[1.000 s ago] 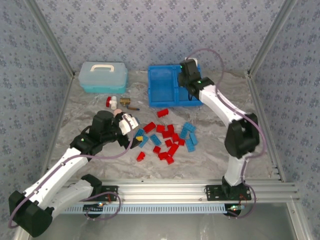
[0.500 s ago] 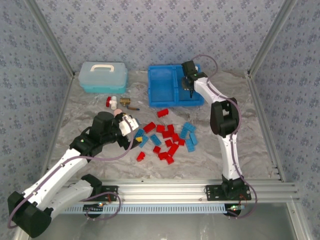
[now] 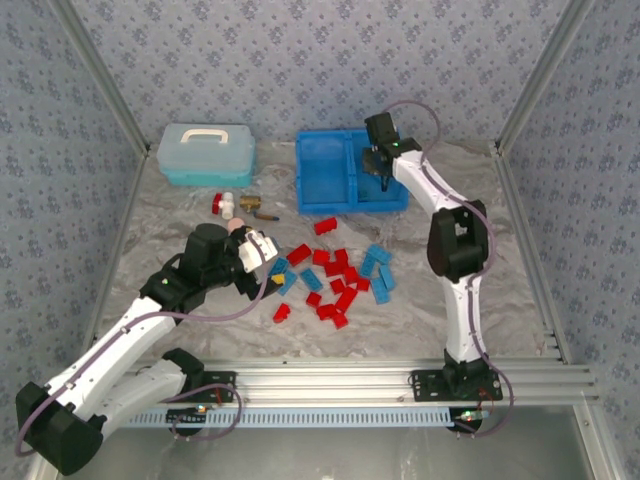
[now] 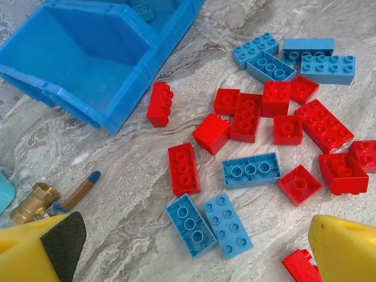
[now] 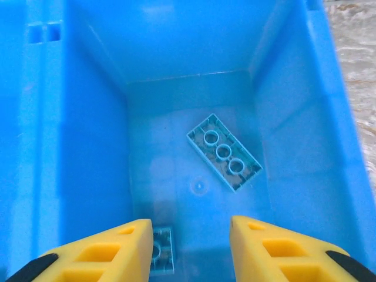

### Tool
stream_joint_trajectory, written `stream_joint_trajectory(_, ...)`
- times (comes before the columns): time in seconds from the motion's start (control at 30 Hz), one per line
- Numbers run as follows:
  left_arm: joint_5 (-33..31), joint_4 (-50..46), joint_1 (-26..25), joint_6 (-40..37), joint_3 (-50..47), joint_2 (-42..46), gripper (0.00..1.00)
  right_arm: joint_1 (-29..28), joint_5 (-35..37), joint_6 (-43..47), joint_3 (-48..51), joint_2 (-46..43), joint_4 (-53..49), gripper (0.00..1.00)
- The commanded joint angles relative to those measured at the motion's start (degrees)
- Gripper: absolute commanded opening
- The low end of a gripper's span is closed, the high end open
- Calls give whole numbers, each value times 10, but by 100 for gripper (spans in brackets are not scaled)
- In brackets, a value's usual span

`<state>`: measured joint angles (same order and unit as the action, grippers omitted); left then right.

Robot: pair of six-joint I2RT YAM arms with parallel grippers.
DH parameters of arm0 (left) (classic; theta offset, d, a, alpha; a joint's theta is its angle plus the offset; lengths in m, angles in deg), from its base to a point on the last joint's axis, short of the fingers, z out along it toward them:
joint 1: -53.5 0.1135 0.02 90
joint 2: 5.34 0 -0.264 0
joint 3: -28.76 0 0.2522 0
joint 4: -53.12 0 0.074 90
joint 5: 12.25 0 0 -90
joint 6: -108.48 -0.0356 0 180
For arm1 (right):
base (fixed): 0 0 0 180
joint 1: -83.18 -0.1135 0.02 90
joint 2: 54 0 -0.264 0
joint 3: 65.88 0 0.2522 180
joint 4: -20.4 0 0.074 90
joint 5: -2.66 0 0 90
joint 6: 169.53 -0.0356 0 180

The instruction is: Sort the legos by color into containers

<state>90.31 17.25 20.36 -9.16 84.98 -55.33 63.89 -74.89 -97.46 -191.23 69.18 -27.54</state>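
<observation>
Hanging above the right compartment of the blue bin [image 5: 88, 117], the right gripper [image 5: 191, 238] was held spread and empty; a blue lego [image 5: 224, 152] (flipped studs-down) was seen on that floor. The left gripper [image 4: 197, 241] was likewise parted, empty, over red and blue legos [image 4: 252, 114] scattered on the table [image 4: 117, 176].

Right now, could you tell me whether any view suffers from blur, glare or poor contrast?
Right wrist: blue on blue inside the bin, so the upturned brick has low contrast. Left wrist: legos sharp, mild sheen on the table. Top external: even light, faint shadows.
</observation>
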Motion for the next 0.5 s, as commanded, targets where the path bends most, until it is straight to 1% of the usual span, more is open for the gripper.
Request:
stream_joint_trajectory(0.0,0,-1,-5,-8,-3,0,99,-16,-7,1,134,-133,53,41)
stream_joint_trajectory(0.1,-2,-2,-4,-10,-2,-3,99,-41,3,-1,301,-257,110,41)
stream_joint_trajectory(0.23,7,2,-5,-10,-1,-10,99,-70,-8,-23,479,-387,101,42)
stream_joint_trajectory(0.3,14,2,-5,-9,1,-15,99,-86,-28,-40,544,-435,89,43)
stream_joint_trajectory(0.37,18,3,-5,-9,3,-22,99,-105,-40,-64,592,-472,75,45)
stream_joint_trajectory(0.43,21,4,-5,-9,4,-27,99,-122,-66,-80,630,-493,67,47)
stream_joint_trajectory(0.47,21,5,-5,-9,4,-29,99,-128,-66,-87,641,-495,61,50)
